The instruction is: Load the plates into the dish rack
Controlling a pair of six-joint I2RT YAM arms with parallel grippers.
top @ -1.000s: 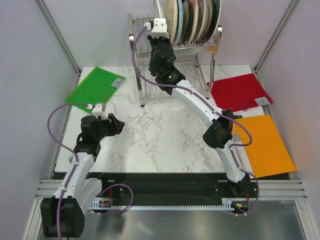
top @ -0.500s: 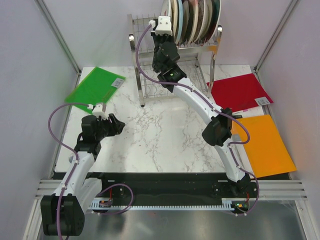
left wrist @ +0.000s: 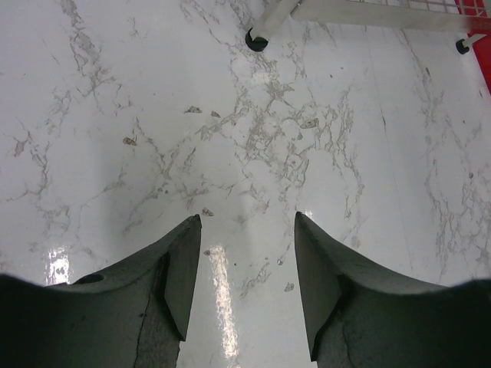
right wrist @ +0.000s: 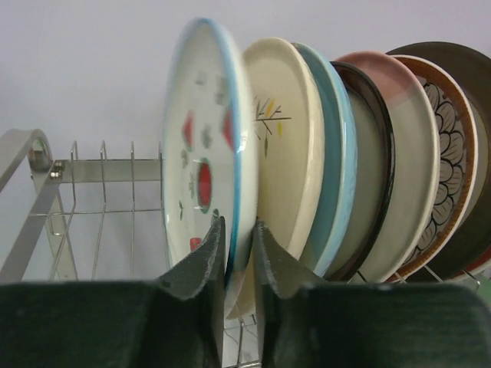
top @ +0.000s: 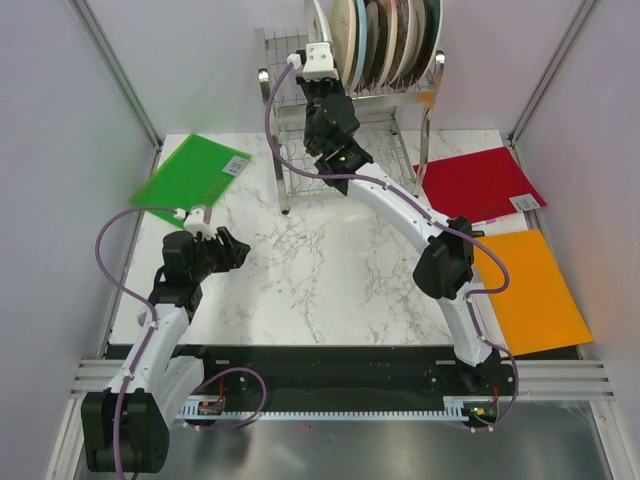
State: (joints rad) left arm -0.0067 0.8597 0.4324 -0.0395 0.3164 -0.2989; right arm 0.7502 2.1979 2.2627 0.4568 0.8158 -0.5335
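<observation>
Watermelon plate (right wrist: 201, 176) upright in dish rack (right wrist: 107, 170), lower rim in pinch of right tool (right wrist: 238, 234)

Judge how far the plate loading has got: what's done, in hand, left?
Done: a row of plates stands upright in the dish rack. In hand: the right gripper pinches the rim of the watermelon plate, leftmost in that row. Left: release it and withdraw; no plate shows on the table, and the left gripper hangs open, empty.

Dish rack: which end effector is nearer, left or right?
Right. The right end effector grips a plate standing in the rack; the left end effector hovers over the table, well short of it.
</observation>
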